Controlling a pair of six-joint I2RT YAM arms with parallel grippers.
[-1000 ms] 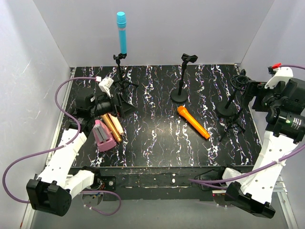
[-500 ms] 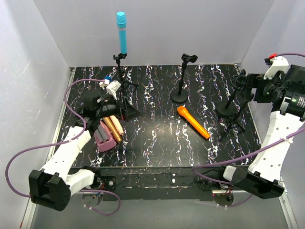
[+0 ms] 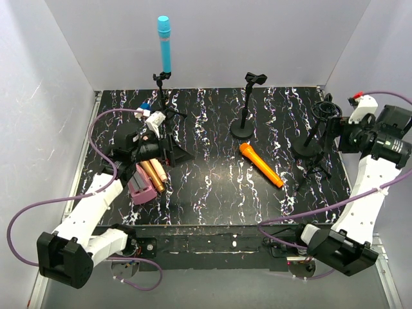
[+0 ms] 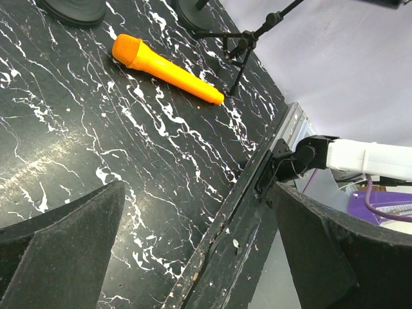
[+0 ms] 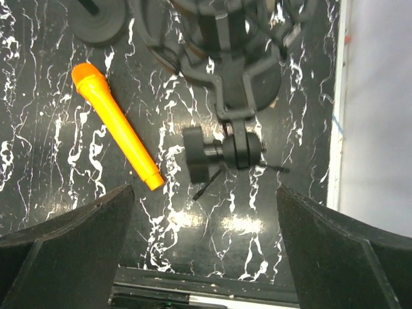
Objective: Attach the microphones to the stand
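Top external alone shows the cyan microphone [image 3: 165, 42] clipped upright; left pincer [image 4: 198, 193] and right pincer [image 5: 205, 192] gape wide, empty.

Black table [image 3: 212, 187] with white marble veining, scuffed front edge [image 3: 212, 235], metal rail [image 3: 83, 166] down its left side, boxed in by plain pale-grey back wall [image 3: 212, 38], left wall [image 3: 38, 96] and right wall [image 3: 380, 45], light even, soft glare patches on the tabletop.
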